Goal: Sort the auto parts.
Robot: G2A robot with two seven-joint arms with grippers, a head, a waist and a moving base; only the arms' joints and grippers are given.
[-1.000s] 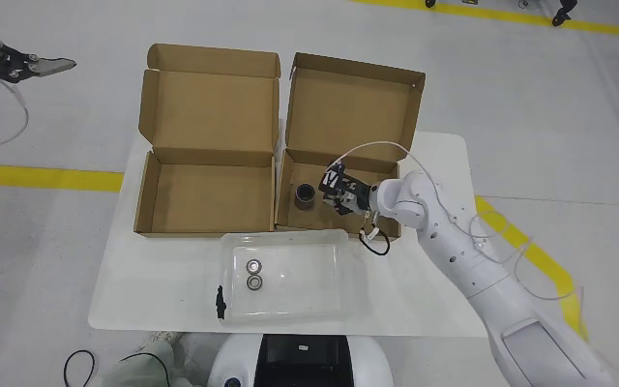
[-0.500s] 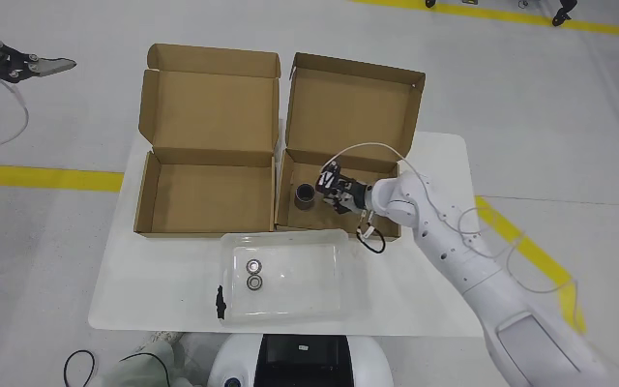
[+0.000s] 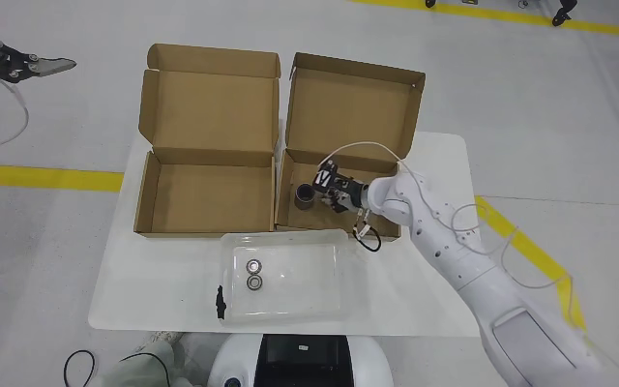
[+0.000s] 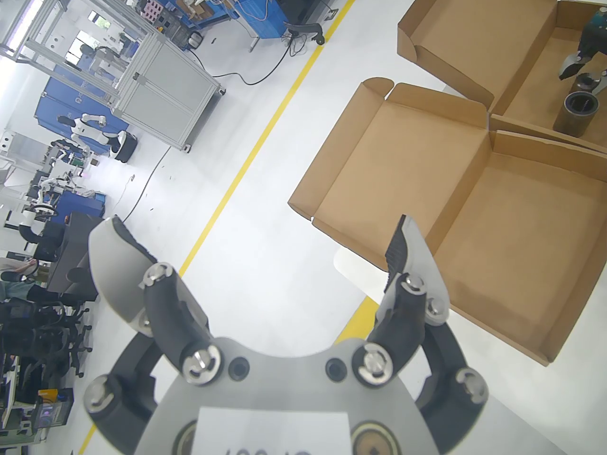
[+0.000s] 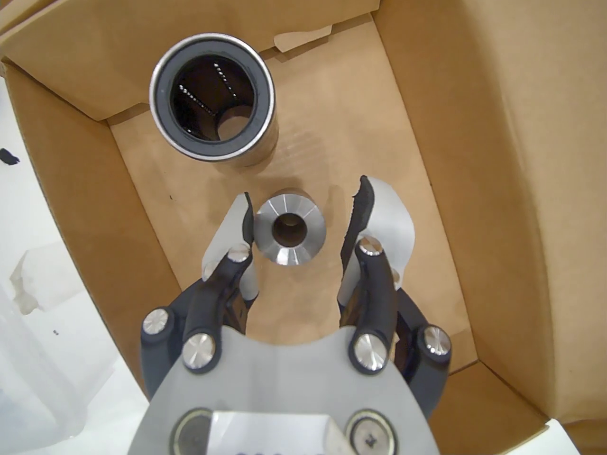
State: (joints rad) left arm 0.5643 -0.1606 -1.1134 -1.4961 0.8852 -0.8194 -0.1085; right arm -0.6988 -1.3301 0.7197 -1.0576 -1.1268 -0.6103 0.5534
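Observation:
Inside the right cardboard box [image 5: 474,144], my right gripper [image 5: 303,201] is open, its fingers straddling a small steel bushing [image 5: 290,231] that stands on the box floor. One fingertip [image 5: 246,220] is right against the bushing and the other stands clear. Just beyond stands a large dark cylindrical bearing [image 5: 212,96], upright with its bore showing. From above, the right gripper [image 3: 325,183] sits beside that bearing [image 3: 305,194]. My left gripper [image 4: 258,239] is open and holds nothing, hanging over the floor off the table's far left [image 3: 39,66].
The left cardboard box [image 3: 205,198] lies open with nothing in it. A clear plastic bin [image 3: 319,290] at the table's front holds two ring bearings [image 3: 254,264]. A small black piece [image 3: 221,305] lies by the bin's front left corner.
My right gripper has shifted a little to the left inside the right box, closer to the large bearing. The left arm has stayed put.

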